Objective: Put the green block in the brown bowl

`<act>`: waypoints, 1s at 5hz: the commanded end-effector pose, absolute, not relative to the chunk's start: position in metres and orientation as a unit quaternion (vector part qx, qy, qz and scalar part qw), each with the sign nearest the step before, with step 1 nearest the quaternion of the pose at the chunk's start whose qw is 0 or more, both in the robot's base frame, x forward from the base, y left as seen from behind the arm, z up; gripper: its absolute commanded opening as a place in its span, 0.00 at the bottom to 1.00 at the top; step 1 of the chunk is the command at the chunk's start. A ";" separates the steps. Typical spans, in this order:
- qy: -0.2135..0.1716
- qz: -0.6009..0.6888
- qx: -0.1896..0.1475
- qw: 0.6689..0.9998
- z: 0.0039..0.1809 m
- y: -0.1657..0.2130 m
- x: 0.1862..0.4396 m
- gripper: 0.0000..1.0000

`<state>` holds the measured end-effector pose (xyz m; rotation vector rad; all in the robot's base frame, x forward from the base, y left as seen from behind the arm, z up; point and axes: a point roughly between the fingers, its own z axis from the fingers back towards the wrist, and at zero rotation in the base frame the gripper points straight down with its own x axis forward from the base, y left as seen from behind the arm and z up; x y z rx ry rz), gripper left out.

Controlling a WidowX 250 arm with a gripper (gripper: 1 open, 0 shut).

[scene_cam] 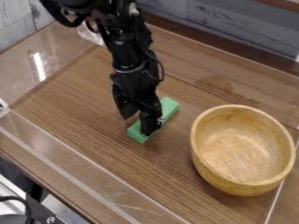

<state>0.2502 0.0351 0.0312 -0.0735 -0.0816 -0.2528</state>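
The green block (163,115) lies flat on the wooden table, a little left of centre, its long axis running from lower left to upper right. My black gripper (138,120) points straight down over it with its fingers open and lowered around the block's near half, one finger (124,110) on the left side and one (151,125) at the front. The arm hides part of the block. Whether the fingers touch it is unclear. The brown bowl (242,148) stands empty to the right, a short gap away from the block.
Clear plastic walls (70,184) fence the table (82,105) at the left, front and right edges. A grey wall runs along the back. Bare wood lies between the block and the bowl.
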 end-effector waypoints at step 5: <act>-0.072 -0.125 -0.026 0.989 0.049 0.042 0.271 0.00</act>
